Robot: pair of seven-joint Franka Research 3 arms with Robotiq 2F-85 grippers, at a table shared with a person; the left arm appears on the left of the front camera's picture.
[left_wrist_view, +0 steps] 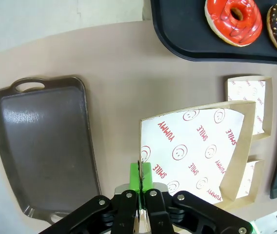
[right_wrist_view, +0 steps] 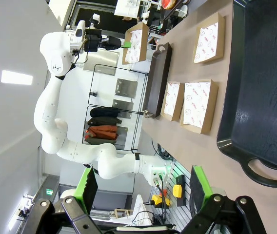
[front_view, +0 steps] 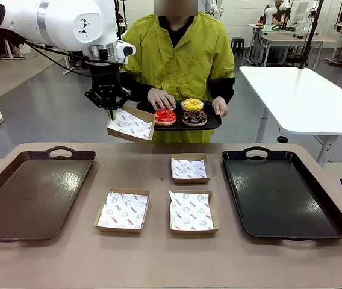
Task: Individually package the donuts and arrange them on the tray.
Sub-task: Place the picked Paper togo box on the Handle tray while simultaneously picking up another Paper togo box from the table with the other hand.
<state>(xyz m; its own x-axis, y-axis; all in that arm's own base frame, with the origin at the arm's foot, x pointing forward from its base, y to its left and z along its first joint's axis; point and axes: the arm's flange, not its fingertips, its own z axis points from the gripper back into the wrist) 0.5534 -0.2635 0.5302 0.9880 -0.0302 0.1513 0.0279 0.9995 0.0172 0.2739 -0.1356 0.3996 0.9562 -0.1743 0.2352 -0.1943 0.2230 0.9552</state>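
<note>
Left hand (front_view: 112, 110) clamps square brown cardboard tray (front_view: 132, 125) at nine o'clock of glossy red ring donut (front_view: 165, 117), probably awaiting loading

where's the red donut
In the front view the red donut lies on the person's black tray at the far side, just right of the cardboard tray in the left gripper.
</note>
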